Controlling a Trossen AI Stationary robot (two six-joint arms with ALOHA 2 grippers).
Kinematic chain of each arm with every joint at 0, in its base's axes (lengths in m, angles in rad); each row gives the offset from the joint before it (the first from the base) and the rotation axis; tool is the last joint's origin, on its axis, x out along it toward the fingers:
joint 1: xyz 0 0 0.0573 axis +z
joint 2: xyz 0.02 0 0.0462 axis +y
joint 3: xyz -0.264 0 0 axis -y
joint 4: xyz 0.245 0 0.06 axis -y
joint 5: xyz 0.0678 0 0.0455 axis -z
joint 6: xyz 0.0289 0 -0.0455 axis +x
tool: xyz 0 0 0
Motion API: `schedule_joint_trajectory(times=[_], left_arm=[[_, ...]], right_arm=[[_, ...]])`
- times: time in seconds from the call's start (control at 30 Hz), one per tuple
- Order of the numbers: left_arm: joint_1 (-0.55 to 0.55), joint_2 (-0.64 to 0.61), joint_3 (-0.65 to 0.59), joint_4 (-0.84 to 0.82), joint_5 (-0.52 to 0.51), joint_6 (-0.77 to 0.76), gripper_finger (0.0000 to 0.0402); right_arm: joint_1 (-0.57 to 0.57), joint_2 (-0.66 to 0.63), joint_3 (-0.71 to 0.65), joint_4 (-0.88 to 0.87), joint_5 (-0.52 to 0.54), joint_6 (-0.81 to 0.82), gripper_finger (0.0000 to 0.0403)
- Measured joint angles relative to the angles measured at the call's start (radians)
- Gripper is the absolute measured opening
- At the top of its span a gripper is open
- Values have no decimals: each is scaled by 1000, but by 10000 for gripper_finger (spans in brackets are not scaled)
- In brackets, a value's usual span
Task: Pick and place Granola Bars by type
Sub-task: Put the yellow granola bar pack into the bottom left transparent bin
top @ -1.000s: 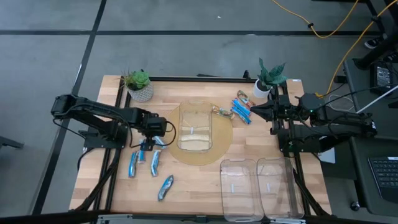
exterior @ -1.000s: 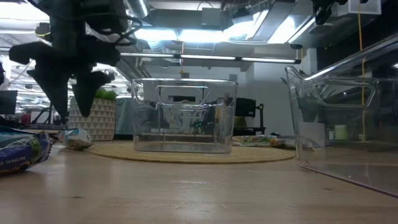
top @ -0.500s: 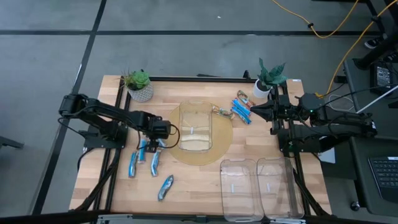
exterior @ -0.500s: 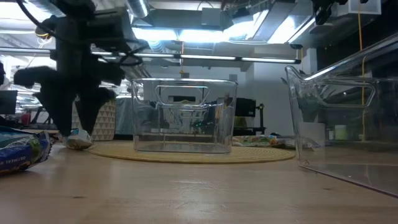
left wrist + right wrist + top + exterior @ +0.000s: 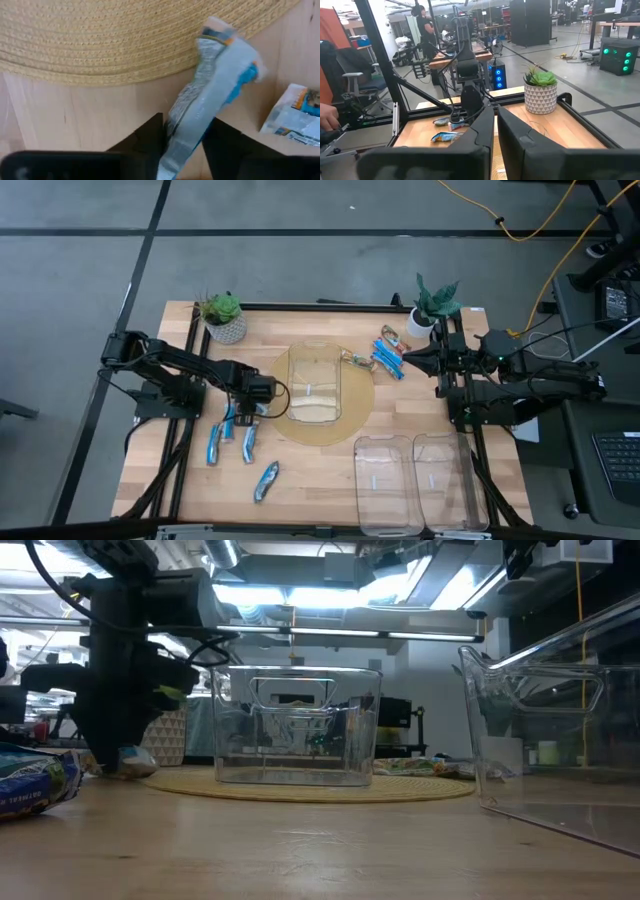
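Observation:
Blue-and-silver Granola Bars [image 5: 249,442] lie on the wood left of the round woven mat [image 5: 355,420]. One more such bar [image 5: 210,85] lies between the fingers of my left gripper [image 5: 243,410], which points down at the mat's left edge and is shut on it; the low view shows that gripper [image 5: 112,755] down at the tabletop. Multicoloured bars [image 5: 388,352] lie at the far right, next to my right gripper [image 5: 407,358]. That gripper hangs level and shut with nothing in it [image 5: 496,131]. My left gripper pinches the blue-and-silver bar by its two long sides [image 5: 182,125] between the two fingers, toward one end. The fingers come from above, pointing down, and lie across the bar. The bar is down on the wood, its other end [image 5: 217,32] reaching the mat's edge.
A clear bin [image 5: 314,385] stands on the mat, and two more clear bins [image 5: 385,480] stand at the near right. Potted plants [image 5: 224,315] [image 5: 432,305] stand at the far edge. Another bar [image 5: 266,480] lies near the front left.
My left gripper has come down to the tabletop and has shut its spread fingers on the blue-and-silver bar. The bar stays on the wood. My right arm has kept still.

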Motion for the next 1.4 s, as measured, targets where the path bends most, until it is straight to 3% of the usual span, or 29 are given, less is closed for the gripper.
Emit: schedule_joint_trajectory(times=[0.3, 0.63, 0.93, 1.17, 1.4], left_arm=[[0, 0, 37, -90, -4, -15, 32], [0, -18, 201, -248, -80, -12, 37], [0, -172, 378, -327, -235, -27, 31], [0, -301, 488, -154, -262, -73, 28], [0, -417, 495, 256, -122, -65, 29]], right_arm=[[0, 1, 0, -1, 0, -2, 28], [0, 3, 0, -1, 1, -3, 28], [0, 12, 0, -6, 1, -3, 28], [0, 25, 0, -6, 1, -3, 28], [0, 35, 0, -6, 1, -1, 28]])
